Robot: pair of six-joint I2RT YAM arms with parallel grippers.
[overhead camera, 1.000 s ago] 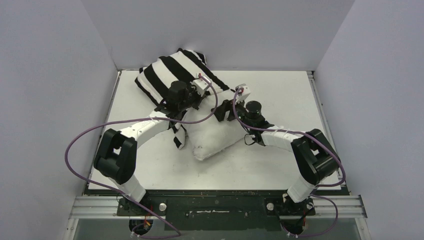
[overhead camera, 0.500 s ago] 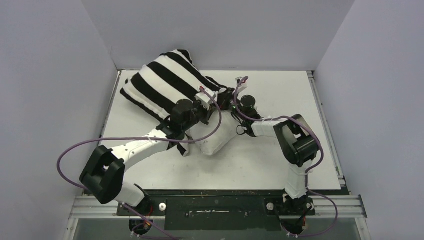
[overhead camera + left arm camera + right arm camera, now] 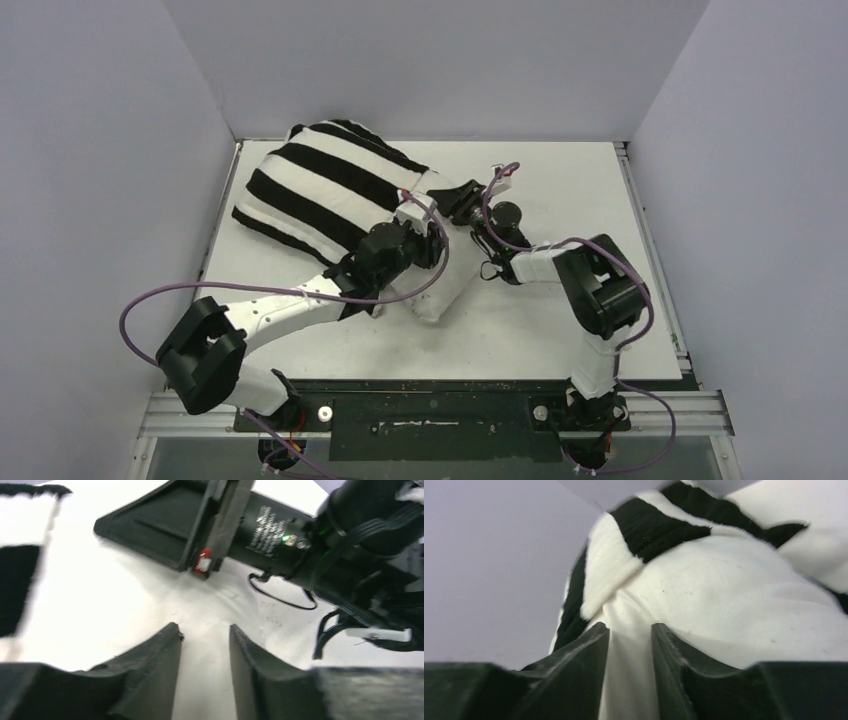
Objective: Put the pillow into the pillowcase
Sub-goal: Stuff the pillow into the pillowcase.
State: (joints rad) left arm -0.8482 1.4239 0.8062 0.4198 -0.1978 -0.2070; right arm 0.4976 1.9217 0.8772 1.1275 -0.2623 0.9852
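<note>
Striped pillowcase (image 3: 320, 190) is lying diagonally at far-left, pillow (image 3: 440, 290) sticking out its near-right end. You're holding both arms low across it; left gripper (image 3: 204, 630) is gaping narrowly, right gripper (image 3: 630, 627) likewise, grip unclear.

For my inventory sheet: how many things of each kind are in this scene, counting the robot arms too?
Pillow: 1
Pillowcase: 1
Robot arms, left and right: 2
Total: 4

readable text: none | right arm casing (image 3: 267, 530): white print, blurred
</note>
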